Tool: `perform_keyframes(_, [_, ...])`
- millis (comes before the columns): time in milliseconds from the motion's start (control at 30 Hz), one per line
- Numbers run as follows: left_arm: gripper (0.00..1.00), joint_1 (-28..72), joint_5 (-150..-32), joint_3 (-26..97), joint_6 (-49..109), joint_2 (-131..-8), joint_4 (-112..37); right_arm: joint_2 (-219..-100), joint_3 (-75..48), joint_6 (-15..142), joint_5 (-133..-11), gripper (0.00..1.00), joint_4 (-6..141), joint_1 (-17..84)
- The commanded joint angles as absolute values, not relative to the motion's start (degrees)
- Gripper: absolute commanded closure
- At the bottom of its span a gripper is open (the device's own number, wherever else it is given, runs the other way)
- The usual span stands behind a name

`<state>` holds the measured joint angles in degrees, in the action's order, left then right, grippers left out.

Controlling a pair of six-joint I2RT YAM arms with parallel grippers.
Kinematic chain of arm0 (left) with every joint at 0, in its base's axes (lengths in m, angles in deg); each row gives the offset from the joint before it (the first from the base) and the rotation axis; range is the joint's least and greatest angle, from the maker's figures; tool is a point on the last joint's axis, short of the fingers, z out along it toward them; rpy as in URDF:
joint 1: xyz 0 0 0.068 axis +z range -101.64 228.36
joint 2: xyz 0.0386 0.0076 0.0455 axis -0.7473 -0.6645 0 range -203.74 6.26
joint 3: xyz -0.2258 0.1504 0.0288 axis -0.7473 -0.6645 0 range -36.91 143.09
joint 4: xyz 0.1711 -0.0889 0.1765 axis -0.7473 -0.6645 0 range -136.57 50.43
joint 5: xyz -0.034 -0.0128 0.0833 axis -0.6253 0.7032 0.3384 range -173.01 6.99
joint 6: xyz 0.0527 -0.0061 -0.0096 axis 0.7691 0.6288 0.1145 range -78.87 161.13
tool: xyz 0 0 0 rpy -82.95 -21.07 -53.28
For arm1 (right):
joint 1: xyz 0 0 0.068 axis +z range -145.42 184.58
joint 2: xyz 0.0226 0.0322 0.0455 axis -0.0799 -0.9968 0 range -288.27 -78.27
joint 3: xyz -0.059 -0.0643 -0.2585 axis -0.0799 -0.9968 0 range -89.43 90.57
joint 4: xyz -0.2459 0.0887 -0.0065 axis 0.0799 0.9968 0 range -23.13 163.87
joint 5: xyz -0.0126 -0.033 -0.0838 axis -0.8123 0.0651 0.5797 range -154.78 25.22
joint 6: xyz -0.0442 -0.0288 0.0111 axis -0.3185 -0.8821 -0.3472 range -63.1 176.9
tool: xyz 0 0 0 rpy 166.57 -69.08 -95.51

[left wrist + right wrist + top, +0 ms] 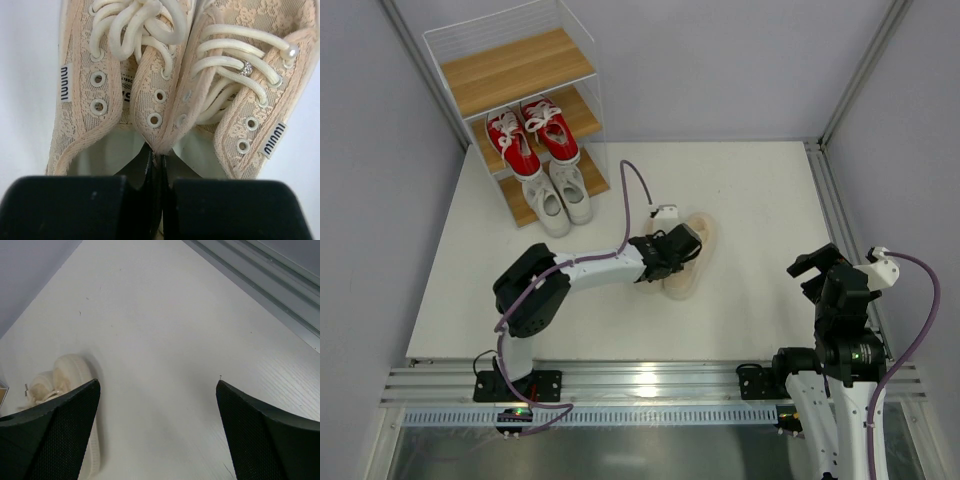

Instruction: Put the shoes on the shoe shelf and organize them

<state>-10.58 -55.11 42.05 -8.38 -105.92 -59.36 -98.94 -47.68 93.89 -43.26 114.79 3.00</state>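
The cream-beige pair [684,284] lies side by side on the white table, right of centre. My left gripper [672,250] is shut on the two inner collars of that pair, pinched together. The left wrist view shows the pinch [159,165] with the laced uppers [150,75] ahead. The shoe shelf [515,68] stands at the back left with its top board bare. The red pair [530,135] sits on the middle tier and the white pair [558,195] on the bottom tier. My right gripper [825,272] is open and empty at the right; its wrist view [157,425] shows the cream pair [60,385] far left.
Grey walls close the back and both sides. A metal rail [640,385] runs along the near table edge and another along the right edge [840,215]. A purple cable [632,195] loops above the left arm.
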Motion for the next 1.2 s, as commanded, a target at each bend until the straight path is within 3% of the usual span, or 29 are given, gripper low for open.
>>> perform_keyframes(0, [1.00, -5.79, -40.83, 36.57, -10.89, -101.42, -71.99, -99.80, -48.82, 92.76, -45.35, 0.03, 111.34, 3.00])
perform_keyframes(367, [0.99, -3.32, -40.46, 29.71, -20.83, -93.59, -78.94, -101.39, -51.46, 92.84, -49.57, 0.03, 107.83, 3.00])
perform_keyframes(667, [1.00, -7.80, -40.37, 34.72, -21.71, -88.84, -84.39, -101.21, -51.90, 92.41, -50.45, 0.03, 107.82, 3.00])
perform_keyframes(1167, [1.00, -15.71, -42.93, 38.59, -18.20, -92.01, -76.31, -99.89, -51.29, 91.53, -49.93, 0.03, 109.14, 3.00])
